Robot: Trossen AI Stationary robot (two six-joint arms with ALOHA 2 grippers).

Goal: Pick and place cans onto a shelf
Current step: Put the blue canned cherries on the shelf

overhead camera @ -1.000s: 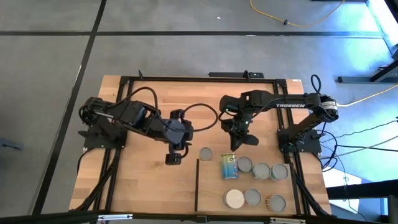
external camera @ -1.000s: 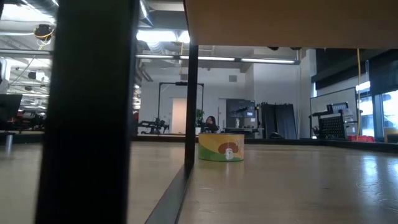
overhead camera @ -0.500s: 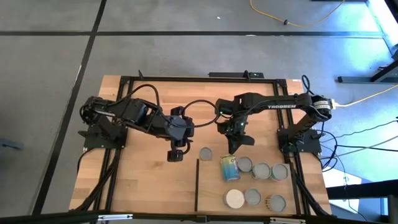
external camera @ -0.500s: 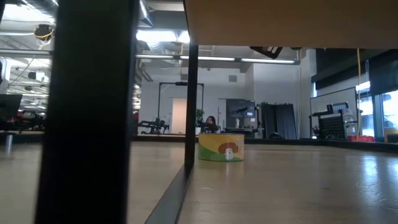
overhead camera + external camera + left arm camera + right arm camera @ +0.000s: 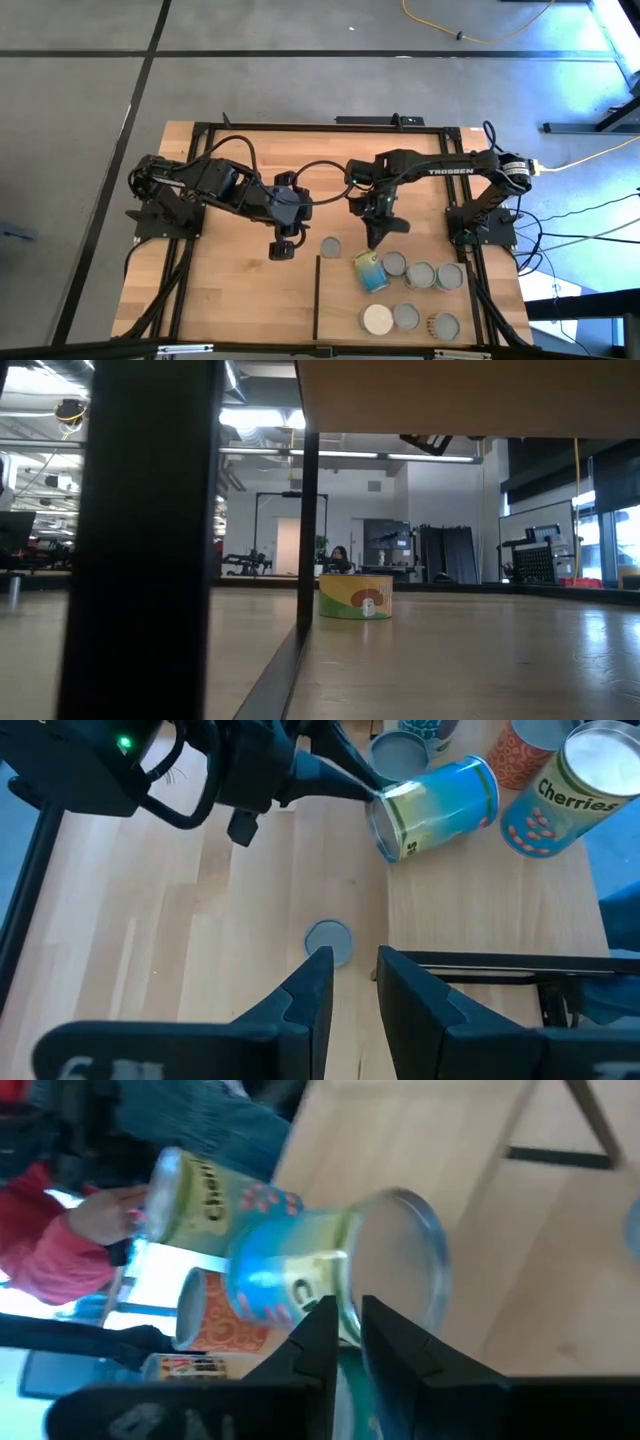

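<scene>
A blue and green-yellow can [image 5: 369,271] lies on its side at the shelf's [image 5: 340,300] far edge; it also shows in the left wrist view [image 5: 435,808] and the right wrist view [image 5: 300,1275]. My right gripper [image 5: 377,240] is a little open, its tips at that can's silver end. Several cans stand upright on the shelf, among them a grey-topped one [image 5: 420,275] and a white-topped one [image 5: 377,319]. A small can [image 5: 330,246] stands on the table beside the shelf's far left corner. My left gripper [image 5: 283,250] hovers left of it, fingers a little apart, empty. My right gripper's fingertips [image 5: 362,786] touch the rim of the lying can's silver end [image 5: 381,808], the end that faces the table's far side. The fingers slant down from the far side. The can lies on its side on the shelf, turned askew.
A dark metal frame [image 5: 300,128] runs around the tabletop. The shelf's dark edge strip [image 5: 317,295] runs from far to near left of the cans. Bare tabletop [image 5: 240,300] lies left of the strip. A person's red sleeve [image 5: 60,1250] shows beyond the table.
My right gripper has moved only slightly and is still a little open, its tips coming down onto the lying can's far end. The can has turned on the shelf: its far end has swung toward the left, so it now lies askew.
</scene>
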